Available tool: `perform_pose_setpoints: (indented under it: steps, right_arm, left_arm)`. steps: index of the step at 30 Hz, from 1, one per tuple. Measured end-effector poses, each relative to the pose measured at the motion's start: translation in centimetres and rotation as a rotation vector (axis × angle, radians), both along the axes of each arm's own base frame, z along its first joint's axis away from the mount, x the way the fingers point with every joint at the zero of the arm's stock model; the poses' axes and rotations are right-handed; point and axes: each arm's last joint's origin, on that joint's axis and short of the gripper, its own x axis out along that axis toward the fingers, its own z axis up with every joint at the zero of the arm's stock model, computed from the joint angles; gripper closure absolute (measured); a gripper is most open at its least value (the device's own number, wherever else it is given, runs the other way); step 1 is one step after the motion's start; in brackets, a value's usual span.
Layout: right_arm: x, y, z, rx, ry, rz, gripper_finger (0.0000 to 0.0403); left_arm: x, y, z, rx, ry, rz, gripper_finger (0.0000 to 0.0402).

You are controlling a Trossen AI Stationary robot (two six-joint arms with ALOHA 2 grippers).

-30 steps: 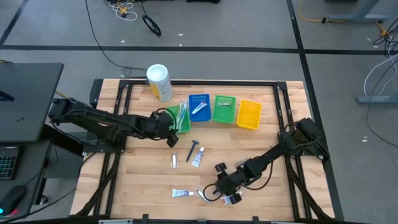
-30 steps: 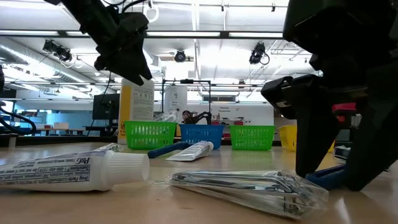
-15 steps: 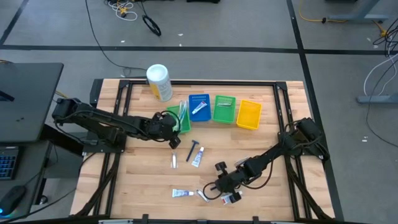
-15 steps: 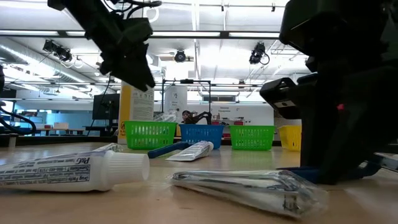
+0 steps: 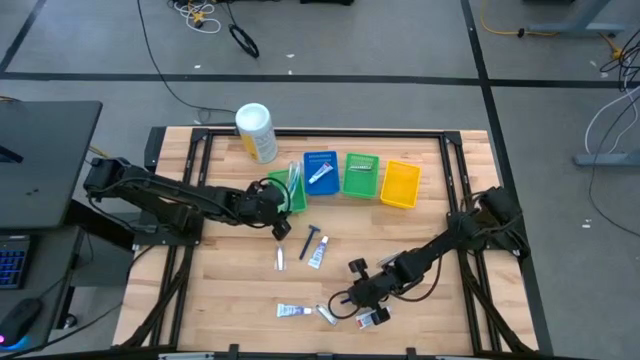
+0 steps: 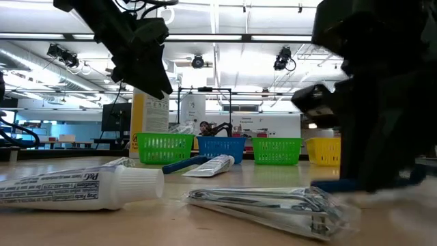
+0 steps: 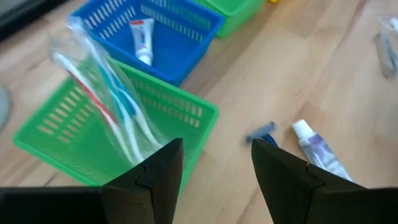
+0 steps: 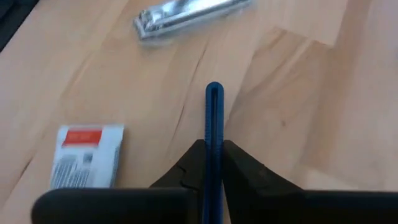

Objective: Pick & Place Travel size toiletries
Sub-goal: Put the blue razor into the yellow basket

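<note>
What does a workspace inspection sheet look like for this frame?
Surface: wooden table, mostly bare.
Job's things: toothbrushes in the near green bin; a tube in the blue bin; tubes, a razor and packets loose on the wood.
Clutter: white canister at the back edge; a second green bin and a yellow bin.
Hands: left hand open beside the near green bin; right hand shut on a slim blue item near the front edge.
Cables: several on the floor behind the table.
Surroundings: lab room; no person seen.
</note>
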Motion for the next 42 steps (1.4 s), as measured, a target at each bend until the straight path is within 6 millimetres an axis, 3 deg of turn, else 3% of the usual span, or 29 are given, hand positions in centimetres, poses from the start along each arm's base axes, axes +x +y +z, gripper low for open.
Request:
perform_pose_setpoints:
  steps: [5,9,16,21,26,33,37,42]
  right_arm:
    - [-0.1,-1.2,3.1,0.009,-0.054,-0.009,0.0362]
    - [-0.7,-3.4,5.8,-0.093,-0.091,-0.038,0.0363]
    - [-3.5,-9.6,10.2,-0.349,-0.050,-0.273,0.0363]
    - [-5.4,-14.5,11.8,-0.431,0.047,-0.488,0.0363]
    - [-5.9,-18.8,11.5,-0.418,0.112,-0.697,0.0364]
    - [-7.2,-23.9,8.8,-0.334,0.131,-1.095,0.0364]
    - [-8.0,-25.9,7.5,-0.292,0.046,-1.367,0.0364]
    - [-8.3,-26.7,5.6,-0.134,-0.051,-1.488,0.0364]
  left_arm:
    - [0.0,-0.2,-0.1,-0.049,0.012,-0.059,0.0201]
    - [0.2,-0.3,0.1,-0.055,-0.009,-0.069,0.0201]
    - [0.6,-0.3,0.5,-0.059,-0.066,-0.074,0.0201]
    - [0.9,-0.4,0.7,-0.027,-0.082,-0.133,0.0201]
    - [1.2,-0.4,1.1,-0.019,-0.122,-0.144,0.0201]
    - [1.4,-0.5,1.3,0.019,-0.144,-0.181,0.0201]
    - [1.4,-0.5,1.3,0.043,-0.133,-0.201,0.0201]
    - [1.4,-0.5,1.3,0.060,-0.124,-0.217,0.0201]
